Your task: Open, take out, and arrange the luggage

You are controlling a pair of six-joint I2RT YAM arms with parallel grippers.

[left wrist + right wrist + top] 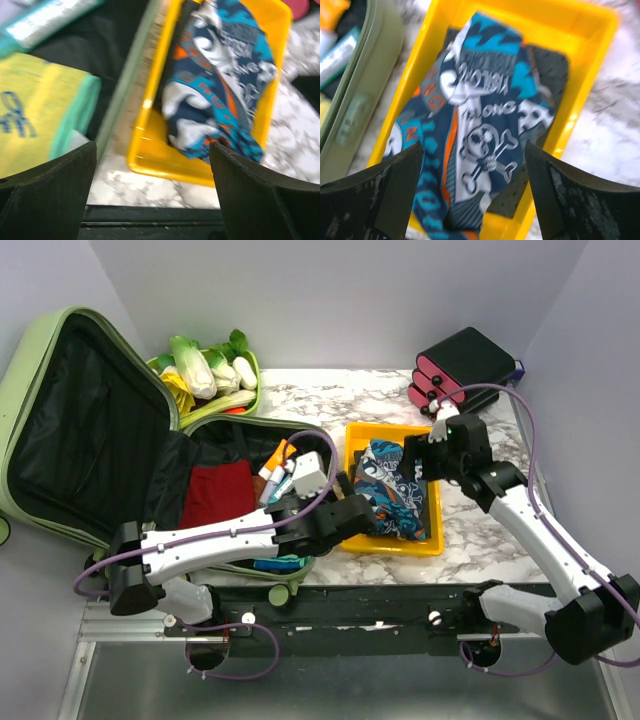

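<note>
- Since its lid stands thrown back against the far left corner of the surface [480, 530], the luggage [85, 430] counts as open; the lower shell lies flat along the left half, near the near edge.
- Luggage, build: sage-green hard shell with black fabric lining. Judged stiff, bulky and the heaviest item present. The smooth curved outside would likely slip from narrow jaws, so the thin shell rim looks the only sound place to take hold of it.
- Luggage, contents: red cloth [215, 495], tubes [272, 475] and a yellow-green folded piece [35, 115]. All probably light. The cloth is soft and best pinched at a raised fold; the tubes may roll and want a grip across the middle.
- Yellow tray [392, 548]: mid-surface, just beside the shell's right rim. It holds a patterned cloth [395, 485], navy with skull prints, lying crumpled on a dark mat.
- Left gripper [152, 150]: hovers over the shell's right rim and the tray's near left corner, jaws spread wide with nothing between them.
- Right gripper [474, 145]: hangs above the tray and its cloth, jaws likewise spread and empty.
- Vegetable basket [215, 370]: at the far edge, behind the shell.
- Black box [465, 360]: pink-red ends, at the far right corner, well apart from the luggage.
- Stage, as judged: opening done, one cloth out, and most of the contents not yet removed.
</note>
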